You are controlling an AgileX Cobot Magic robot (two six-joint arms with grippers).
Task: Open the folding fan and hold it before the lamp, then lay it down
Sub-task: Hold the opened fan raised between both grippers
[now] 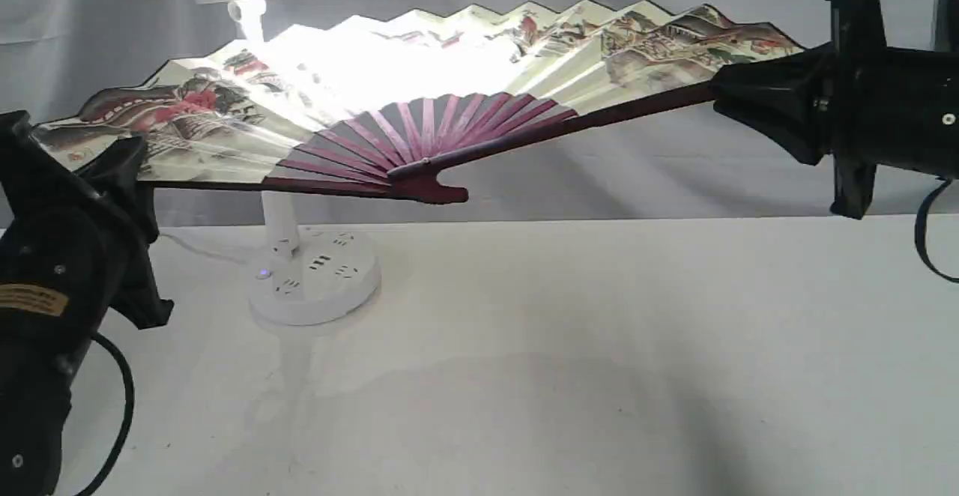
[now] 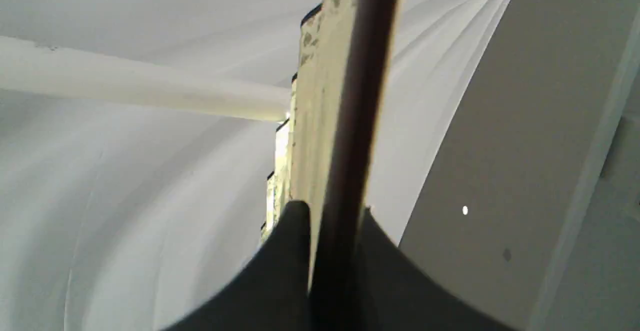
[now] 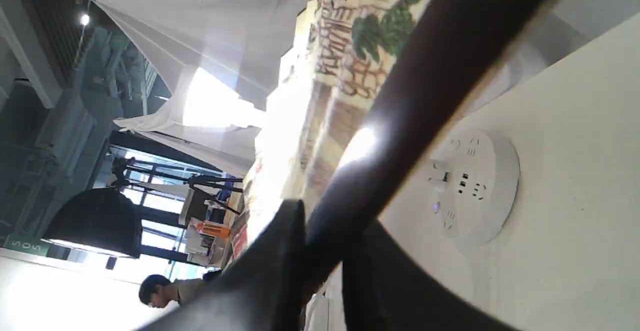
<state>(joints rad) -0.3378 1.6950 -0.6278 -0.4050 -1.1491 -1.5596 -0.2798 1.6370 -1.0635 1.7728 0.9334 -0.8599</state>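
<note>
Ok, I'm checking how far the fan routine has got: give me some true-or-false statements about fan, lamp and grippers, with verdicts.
The folding fan is spread open. True.
It lies flat down. False: it is held in the air above the table.
The lamp is lit. True.
Only one gripper holds the fan. False: the left gripper and the right gripper each clamp a guard.
In the exterior view the fan hides part of the lamp's stem. True.
</note>
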